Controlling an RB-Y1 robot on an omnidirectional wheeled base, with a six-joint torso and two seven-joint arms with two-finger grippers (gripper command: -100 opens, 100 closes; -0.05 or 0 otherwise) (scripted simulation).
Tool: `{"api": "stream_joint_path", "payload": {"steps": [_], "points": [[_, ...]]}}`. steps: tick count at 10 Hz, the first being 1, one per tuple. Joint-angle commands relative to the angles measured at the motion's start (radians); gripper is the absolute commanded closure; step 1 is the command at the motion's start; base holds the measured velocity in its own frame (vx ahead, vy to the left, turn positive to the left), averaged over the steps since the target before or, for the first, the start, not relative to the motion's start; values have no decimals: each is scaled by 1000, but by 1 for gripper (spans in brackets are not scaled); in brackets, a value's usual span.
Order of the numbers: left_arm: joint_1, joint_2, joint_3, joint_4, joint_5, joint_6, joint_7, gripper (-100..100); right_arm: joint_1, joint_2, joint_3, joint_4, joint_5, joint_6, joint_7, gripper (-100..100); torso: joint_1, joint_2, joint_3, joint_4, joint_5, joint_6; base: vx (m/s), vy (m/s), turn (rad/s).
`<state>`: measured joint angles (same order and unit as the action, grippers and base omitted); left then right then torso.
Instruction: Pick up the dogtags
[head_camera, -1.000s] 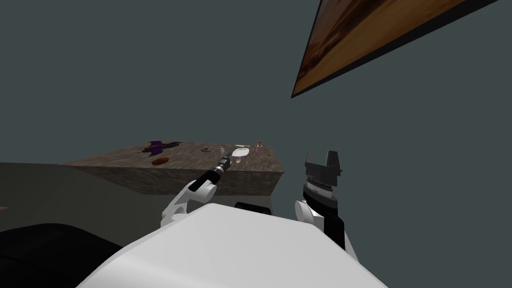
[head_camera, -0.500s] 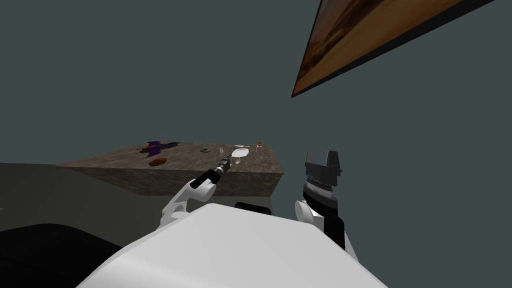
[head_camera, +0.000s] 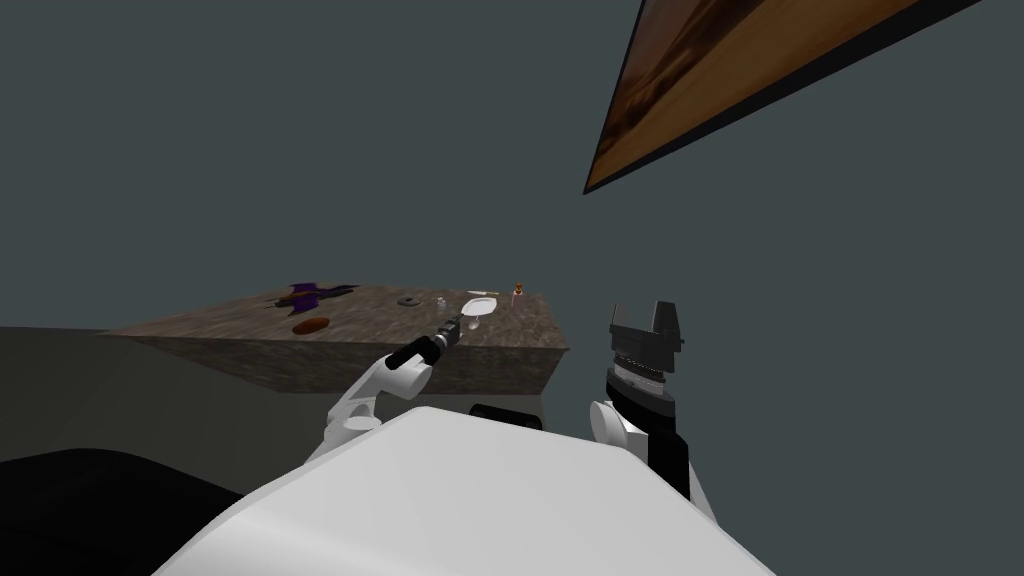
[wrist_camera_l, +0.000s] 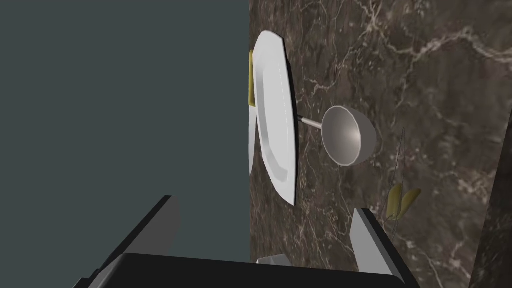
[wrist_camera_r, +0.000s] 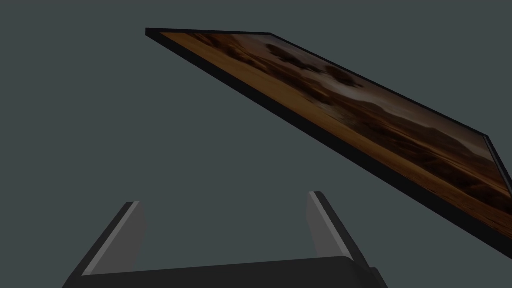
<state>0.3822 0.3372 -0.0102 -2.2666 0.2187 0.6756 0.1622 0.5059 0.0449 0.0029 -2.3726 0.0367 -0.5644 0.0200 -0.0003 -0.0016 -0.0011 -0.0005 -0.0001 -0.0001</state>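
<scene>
The dogtags (wrist_camera_l: 402, 199) are two small yellow tags on a thin chain, lying flat on the brown marble table top (wrist_camera_l: 430, 70). My left gripper (wrist_camera_l: 265, 235) hovers open over the table, and the tags lie just outside one of its fingers (wrist_camera_l: 372, 240), not between the two. In the head view the left gripper (head_camera: 455, 325) reaches over the near right part of the table (head_camera: 380, 320). My right gripper (head_camera: 645, 318) is raised to the right of the table, open and empty (wrist_camera_r: 225, 220).
Beyond the left gripper lie a white plate (wrist_camera_l: 272, 115), a grey cup on a thin stem (wrist_camera_l: 345, 135) and a yellow-handled knife (wrist_camera_l: 250, 85). Further left on the table are a purple toy plane (head_camera: 310, 293), a brown oval thing (head_camera: 311, 325) and a small bottle (head_camera: 517, 292).
The head view has shifted a little, so the table's things sit slightly further left. My left forearm has risen a bit higher while its gripper stays over the table. The right arm has not moved.
</scene>
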Motion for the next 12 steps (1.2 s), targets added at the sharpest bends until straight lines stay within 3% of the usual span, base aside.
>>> {"api": "stream_joint_path", "payload": {"steps": [1,12], "points": [[-1,4,0,1,5,42,7,-100,0,0,0,0,0,0,0,0,0,0,0,0,0,0,24,-5,-2],[-44,75,11,22,74,317,78,-100,0,0,0,0,0,0,0,0,0,0,0,0,0,0,28,-7,0]]}}
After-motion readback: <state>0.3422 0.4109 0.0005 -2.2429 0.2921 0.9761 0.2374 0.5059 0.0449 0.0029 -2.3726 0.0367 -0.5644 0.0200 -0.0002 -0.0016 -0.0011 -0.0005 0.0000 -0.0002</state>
